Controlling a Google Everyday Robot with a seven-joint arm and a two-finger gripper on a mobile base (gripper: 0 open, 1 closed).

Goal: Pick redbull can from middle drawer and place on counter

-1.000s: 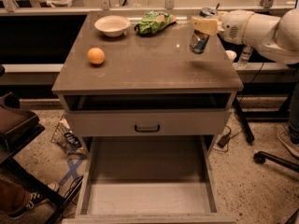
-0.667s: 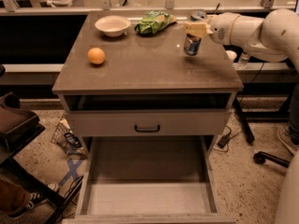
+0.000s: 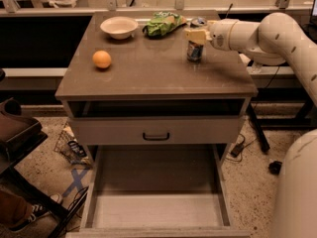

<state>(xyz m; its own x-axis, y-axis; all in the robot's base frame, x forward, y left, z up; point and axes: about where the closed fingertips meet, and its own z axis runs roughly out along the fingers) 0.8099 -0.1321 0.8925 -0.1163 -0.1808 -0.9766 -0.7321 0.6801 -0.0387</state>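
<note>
The redbull can (image 3: pixel 194 51) stands upright on the counter (image 3: pixel 148 73), at its back right part. My gripper (image 3: pixel 196 35) reaches in from the right on the white arm (image 3: pixel 257 33), and its pale fingers are shut around the can's upper half. The can's base looks to be touching the counter top. The middle drawer (image 3: pixel 157 182) is pulled wide open below, and its bare floor holds nothing.
An orange (image 3: pixel 102 59) lies at the counter's left. A white bowl (image 3: pixel 119 27) and a green chip bag (image 3: pixel 163 23) sit along its back edge. The drawer with the dark handle (image 3: pixel 156 136) sits above the open one. A dark chair (image 3: pixel 15 133) stands at left.
My gripper has carried the can leftward and lowered it to the back right part of the counter.
</note>
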